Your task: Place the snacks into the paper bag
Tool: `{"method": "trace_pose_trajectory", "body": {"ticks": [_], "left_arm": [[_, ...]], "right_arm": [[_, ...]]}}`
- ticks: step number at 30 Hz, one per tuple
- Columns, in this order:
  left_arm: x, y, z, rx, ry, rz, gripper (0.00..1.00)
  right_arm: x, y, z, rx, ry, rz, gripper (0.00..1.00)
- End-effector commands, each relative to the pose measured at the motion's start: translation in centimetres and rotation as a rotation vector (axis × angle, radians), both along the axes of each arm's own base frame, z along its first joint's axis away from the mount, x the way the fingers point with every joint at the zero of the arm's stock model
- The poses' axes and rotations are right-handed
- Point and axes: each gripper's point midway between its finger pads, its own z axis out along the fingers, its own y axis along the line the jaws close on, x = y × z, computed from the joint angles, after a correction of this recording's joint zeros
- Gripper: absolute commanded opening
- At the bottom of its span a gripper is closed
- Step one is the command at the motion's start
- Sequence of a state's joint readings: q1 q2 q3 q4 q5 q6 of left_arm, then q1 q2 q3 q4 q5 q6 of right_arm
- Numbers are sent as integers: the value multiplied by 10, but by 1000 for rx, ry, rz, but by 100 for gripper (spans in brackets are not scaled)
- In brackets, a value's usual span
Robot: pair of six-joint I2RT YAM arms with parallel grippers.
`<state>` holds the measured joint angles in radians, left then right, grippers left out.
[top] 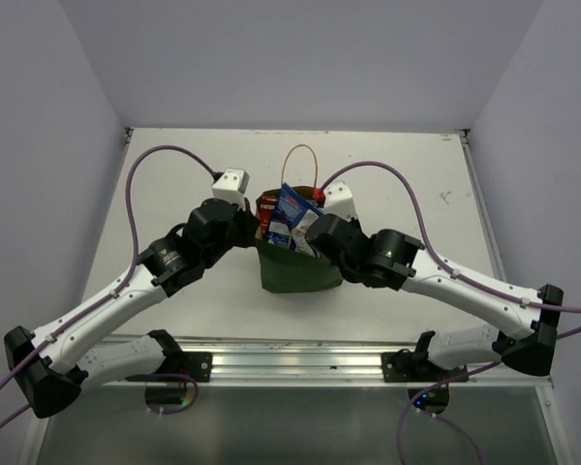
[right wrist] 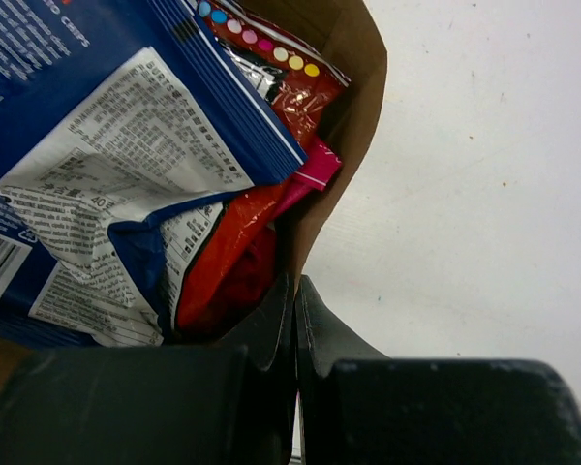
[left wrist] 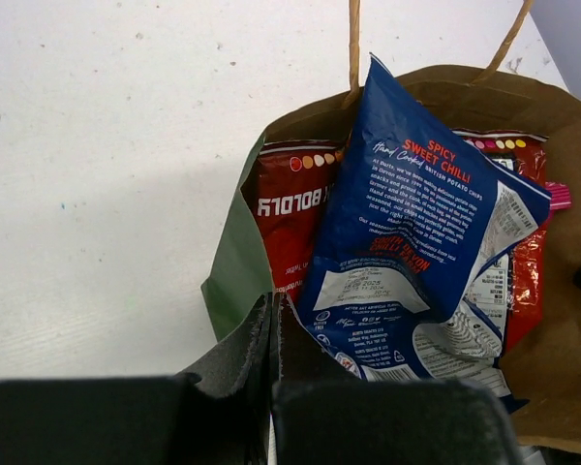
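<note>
Left arm (top: 116, 298) and right arm (top: 465, 289) angled inward; left claw (left wrist: 272, 312), right claw (right wrist: 294, 295) both pinched closed

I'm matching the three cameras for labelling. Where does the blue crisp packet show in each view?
Top external: the blue packet is at centre, sticking up out of the paper bag.
Left wrist: the packet fills the centre-right, its printed back facing the camera.
Right wrist: the packet is at upper left, its white label panel creased.
Shared landmark: the bag's brown inner wall beside the packet.
</note>
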<state>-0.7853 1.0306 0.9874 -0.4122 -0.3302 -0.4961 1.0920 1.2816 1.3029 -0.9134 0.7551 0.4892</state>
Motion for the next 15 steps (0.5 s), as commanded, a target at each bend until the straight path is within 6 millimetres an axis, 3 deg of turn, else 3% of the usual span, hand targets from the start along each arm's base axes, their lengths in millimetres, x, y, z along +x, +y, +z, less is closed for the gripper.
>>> {"method": "trace_pose_trajectory", "body": {"ticks": [1, 3, 7, 10, 13, 14, 15], "left_arm": [[9, 6, 14, -36, -63, 62, 0], [10, 6, 18, -35, -72, 62, 0], [11, 0, 34, -44, -116, 39, 0], [14, -12, 63, -71, -175, -1, 0], [15, -25, 93, -90, -237, -42, 18], [16, -29, 100, -86, -260, -55, 28], [14, -34, 107, -87, -278, -64, 32]], "right_arm": [[1, 2, -4, 40, -16, -33, 0], [2, 1, -3, 37, -19, -34, 0], [6, -2, 19, 50, -72, -39, 0], [11, -2, 37, 47, -110, -38, 0], [15, -6, 58, 47, -152, -48, 14], [16, -7, 64, 49, -164, -49, 26], [17, -9, 71, 55, -185, -57, 32]]}}
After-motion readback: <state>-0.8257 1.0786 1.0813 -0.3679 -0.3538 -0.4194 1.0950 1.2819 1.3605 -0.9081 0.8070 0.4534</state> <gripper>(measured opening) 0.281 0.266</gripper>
